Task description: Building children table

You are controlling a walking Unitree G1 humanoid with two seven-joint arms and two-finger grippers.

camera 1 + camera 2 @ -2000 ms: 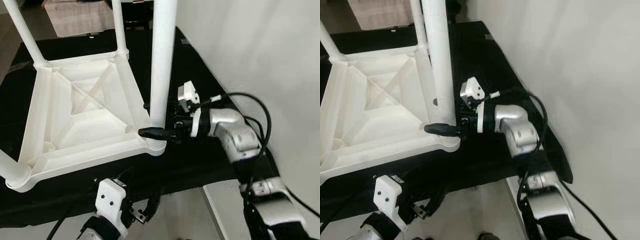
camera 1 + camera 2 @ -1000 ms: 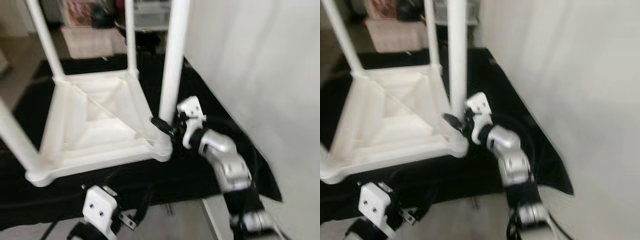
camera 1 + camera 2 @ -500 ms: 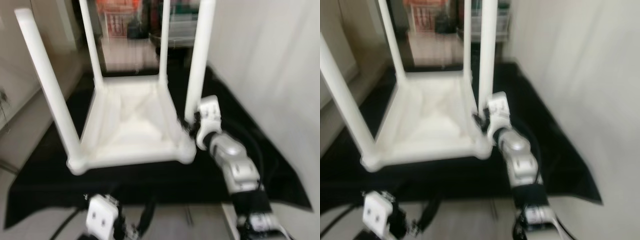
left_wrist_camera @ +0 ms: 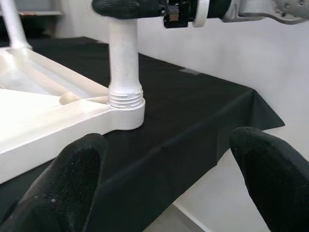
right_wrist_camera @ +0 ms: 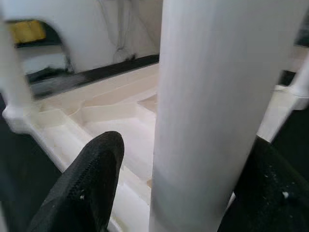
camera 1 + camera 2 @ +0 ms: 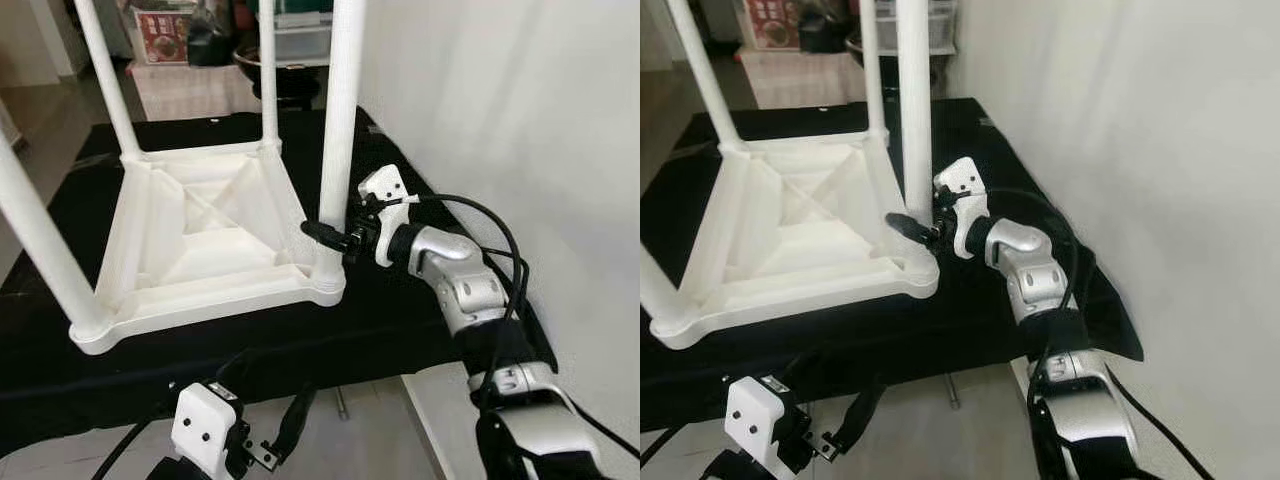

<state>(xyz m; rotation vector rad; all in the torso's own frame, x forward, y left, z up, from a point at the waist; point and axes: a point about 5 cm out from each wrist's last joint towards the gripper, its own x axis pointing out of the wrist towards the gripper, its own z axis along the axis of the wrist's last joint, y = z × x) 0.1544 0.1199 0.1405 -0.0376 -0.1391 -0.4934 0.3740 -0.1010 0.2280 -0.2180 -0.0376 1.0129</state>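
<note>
A white children's table (image 6: 190, 240) lies upside down on a black cloth (image 6: 400, 320), legs pointing up. The right gripper (image 6: 330, 234) has its fingers around the near right leg (image 6: 338, 130) just above its socket. The left gripper (image 4: 169, 188) is held level near the cloth's front edge, fingers spread.

I can't see the leg (image 6: 338, 130) tops, cut off at the frame's top edge; right gripper's (image 6: 335, 236) far finger hidden behind leg.

Bright even daylight, sharp head views, soft blurred foreground in wrist views
</note>
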